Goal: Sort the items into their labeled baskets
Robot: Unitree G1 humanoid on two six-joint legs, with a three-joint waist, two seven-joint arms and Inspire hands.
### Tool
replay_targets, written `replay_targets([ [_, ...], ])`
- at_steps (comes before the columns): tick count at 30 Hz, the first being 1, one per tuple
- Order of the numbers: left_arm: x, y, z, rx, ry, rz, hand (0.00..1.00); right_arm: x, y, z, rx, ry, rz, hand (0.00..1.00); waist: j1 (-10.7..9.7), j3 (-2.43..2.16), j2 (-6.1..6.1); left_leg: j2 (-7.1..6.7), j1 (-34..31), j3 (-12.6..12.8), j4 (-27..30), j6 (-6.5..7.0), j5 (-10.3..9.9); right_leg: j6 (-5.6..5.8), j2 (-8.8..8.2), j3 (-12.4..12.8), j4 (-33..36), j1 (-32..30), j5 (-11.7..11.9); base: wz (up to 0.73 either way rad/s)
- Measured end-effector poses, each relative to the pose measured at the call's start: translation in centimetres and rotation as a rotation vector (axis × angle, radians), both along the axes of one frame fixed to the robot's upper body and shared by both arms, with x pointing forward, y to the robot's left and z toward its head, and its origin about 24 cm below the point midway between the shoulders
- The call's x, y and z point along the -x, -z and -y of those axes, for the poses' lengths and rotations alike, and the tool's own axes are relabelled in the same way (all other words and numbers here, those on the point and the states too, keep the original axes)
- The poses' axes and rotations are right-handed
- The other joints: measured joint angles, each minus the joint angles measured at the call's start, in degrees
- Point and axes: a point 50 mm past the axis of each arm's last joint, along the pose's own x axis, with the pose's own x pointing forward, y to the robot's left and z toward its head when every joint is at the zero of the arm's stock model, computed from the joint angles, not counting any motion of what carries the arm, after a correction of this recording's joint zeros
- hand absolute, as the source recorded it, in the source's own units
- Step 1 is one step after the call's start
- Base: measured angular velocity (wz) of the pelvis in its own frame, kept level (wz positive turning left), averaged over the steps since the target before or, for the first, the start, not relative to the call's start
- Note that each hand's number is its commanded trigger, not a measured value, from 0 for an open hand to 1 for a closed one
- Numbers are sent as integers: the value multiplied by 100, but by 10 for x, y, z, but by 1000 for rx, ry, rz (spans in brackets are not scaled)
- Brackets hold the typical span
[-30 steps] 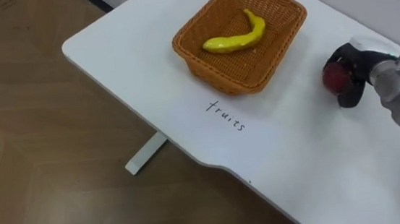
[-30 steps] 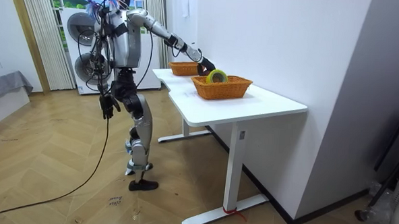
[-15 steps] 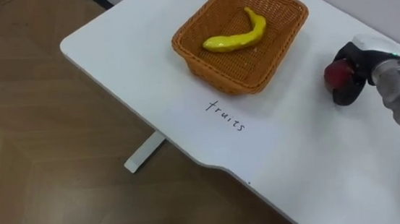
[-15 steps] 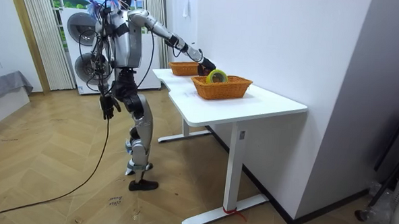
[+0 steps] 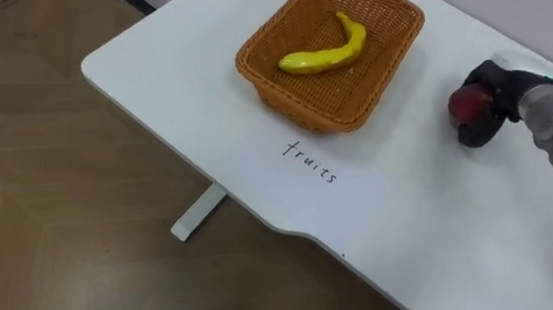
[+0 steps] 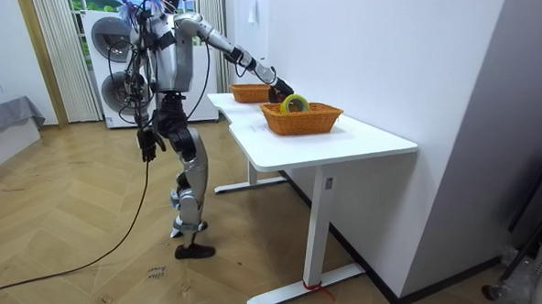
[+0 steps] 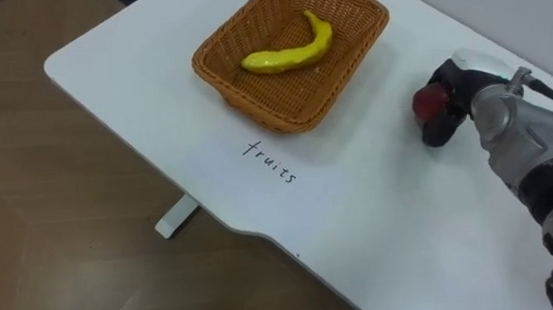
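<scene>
One hand is shown in the left eye view: the right hand [image 5: 491,106], entering from the right edge, with its dark fingers curled round a red apple [image 5: 465,105], which is held over the white table [image 5: 179,73]; whether the table is touched cannot be told. To the hand's left and a little farther ahead, well apart from it, a wicker basket [image 5: 297,98] is set on the table, and a yellow banana [image 5: 326,52] is laid inside it. A handwritten label [image 5: 311,160] is seen on the table just before the basket's near wall, left of the hand and nearer the robot. Wooden floor [image 5: 52,225] is seen past the table's edge, far to the hand's left. In the right eye view the same is seen: the apple is gripped on the hand's left side, toward the basket, and bare table is left between the two. In the room view the robot is seen standing upright at the table's long side, with the right arm stretched over the top. The hand is held between the banana's basket, on its far side, and a second basket [image 6: 302,121], just on its near side, in which a yellow-green roll [image 6: 294,103] is lying. The left hand [image 6: 147,145] is hung beside the hip, well away from the table; it is open.
</scene>
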Motion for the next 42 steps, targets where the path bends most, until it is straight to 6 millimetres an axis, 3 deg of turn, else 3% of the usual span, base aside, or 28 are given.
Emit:
replay_targets([
  [3, 3, -1, -4, -4, -40, 5, 0, -2, -5, -7, -11, -42, 5, 100, -125, -15, -12, 16, 5, 31, 1, -5, 2, -1, 3, -2, -78, 34, 1, 0],
  [6, 10, 1, -2, 3, -58, -9, 0, 2, -5, -14, -67, -76, 9, 100, -311, -64, 47, 11, 96, 29, -3, 11, -9, 1, -6, -6, -75, 125, 0, 1],
  [10, 22, 1, -4, 7, -126, -2, 0, 2, -21, -23, -146, -111, 79, 100, -616, -95, 81, -17, 292, 57, -101, 26, -4, 51, -47, -12, -82, 282, -31, 0],
  [13, 35, 5, 2, 24, -162, -24, 0, 3, -31, -30, -195, -135, 135, 100, -783, -195, 180, -35, 618, 87, -228, 47, -16, 85, -82, -11, -84, 558, -52, -1],
  [15, 37, 8, 8, 41, -168, -31, 0, 2, -36, -32, -199, -141, 155, 100, -933, -277, 235, -83, 775, 68, -279, 72, -23, 170, -122, -1, -83, 714, -106, 7],
  [17, 42, 10, 13, 55, -181, -45, 0, 1, -47, -33, -215, -141, 198, 100, -1043, -311, 282, -116, 1005, 86, -425, 103, -2, 201, -156, 8, -94, 885, -126, 4],
  [24, 47, 10, 13, 63, -199, -70, 0, 0, -66, -32, -229, -128, 272, 100, -1215, -315, 287, -194, 1254, 65, -449, 141, 2, 234, -207, -7, -110, 1121, -166, 0],
  [29, 48, 10, 14, 69, -231, -73, 0, 2, -85, -51, -240, -201, 336, 100, -1327, -285, 320, -226, 1415, 42, -473, 174, -1, 251, -217, 30, -80, 1255, -175, 0],
  [33, 52, 10, 12, 63, -264, -75, 0, 5, -99, -63, -227, -254, 386, 100, -1341, -298, 286, -258, 1482, -29, -519, 183, -9, 305, -224, 59, -75, 1323, -211, 9],
  [36, 53, 11, 14, 66, -282, -74, 0, 6, -105, -67, -156, -269, 411, 100, -1302, -291, 243, -275, 1484, -79, -522, 186, -8, 305, -227, 48, -77, 1343, -211, 9],
  [42, 59, 11, 15, 65, -285, -96, 0, 6, -104, -71, -126, -263, 406, 100, -1024, -274, 142, -285, 1583, -120, -545, 208, -14, 320, -235, 41, -77, 1435, -220, 3],
])
